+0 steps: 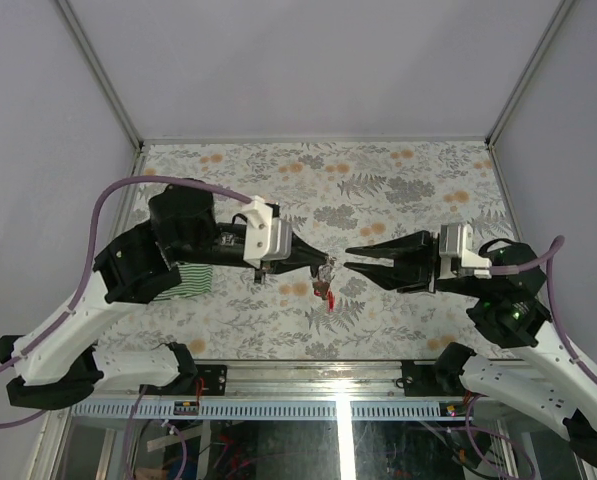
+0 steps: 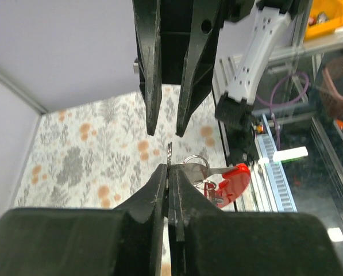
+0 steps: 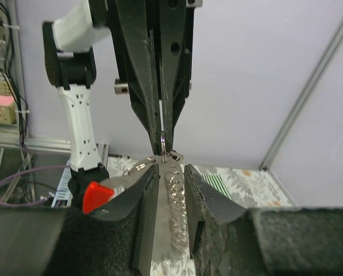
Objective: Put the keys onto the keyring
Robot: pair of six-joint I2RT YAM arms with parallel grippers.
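Observation:
My left gripper (image 1: 325,264) is shut on a thin silvery keyring (image 2: 169,150), held above the table. A bunch hangs from the ring: a silvery key (image 3: 174,192) and a key with a red plastic tag (image 2: 237,178). The red tag also shows in the top view (image 1: 324,291). My right gripper (image 1: 350,263) is open and empty. Its tips point at the left gripper's tips, just short of the ring. In the right wrist view the ring (image 3: 162,140) sits between the left gripper's fingers (image 3: 142,86), above my open right gripper (image 3: 171,169). No green, black or blue tags show.
A green-and-white striped cloth (image 1: 191,279) lies on the floral tabletop (image 1: 398,190), partly under the left arm. Grey walls enclose the table on three sides. A metal rail (image 1: 308,378) runs along the near edge.

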